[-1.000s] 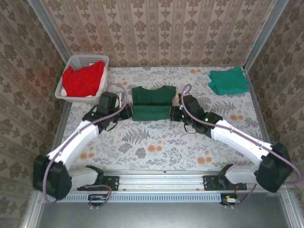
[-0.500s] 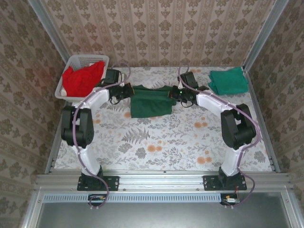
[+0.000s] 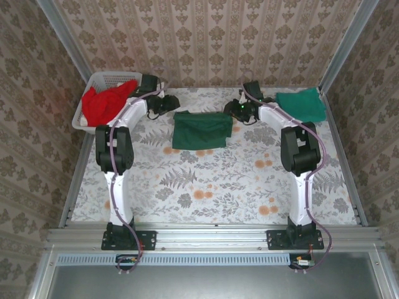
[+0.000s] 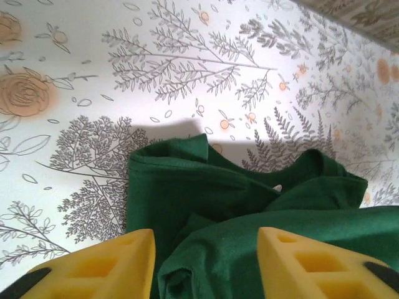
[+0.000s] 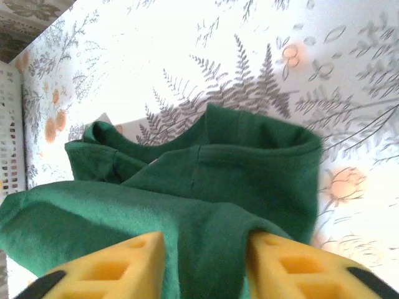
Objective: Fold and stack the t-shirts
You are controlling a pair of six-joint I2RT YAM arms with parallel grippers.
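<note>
Standing open, the left gripper [image 4: 204,249] shows its yellow fingers apart with nothing pinched. Green cloth lies between and just past them. Right gripper [image 5: 204,249] is the same: jaws parted, cloth beneath the gap, no hold. Whether either set of tips brushes the fabric, cannot tell.

Dark green t-shirt [image 3: 199,129] taken as the landmark. It lies flat on the table [image 3: 206,187], folded to a rough rectangle with its neck edge on the far side.
- Left claw sits by its far-left corner, right claw by its far-right corner.
- From both claws the shirt lies toward the arm bases.
- Its long axis runs left to right, spanning the gap between the two claws.

Further out:
- Teal t-shirt [image 3: 301,104] lies folded, well to the right of the landmark and slightly beyond it.
- Red t-shirts [image 3: 109,103] are heaped in the white basket [image 3: 112,78], well to its left and beyond it.

Judgement: this fold looks laid down, stacking not yet done. The teal piece is on the right side, so the right arm is the nearer one for a carry across. If another fold comes first, the long axis suits one claw at each short end.
</note>
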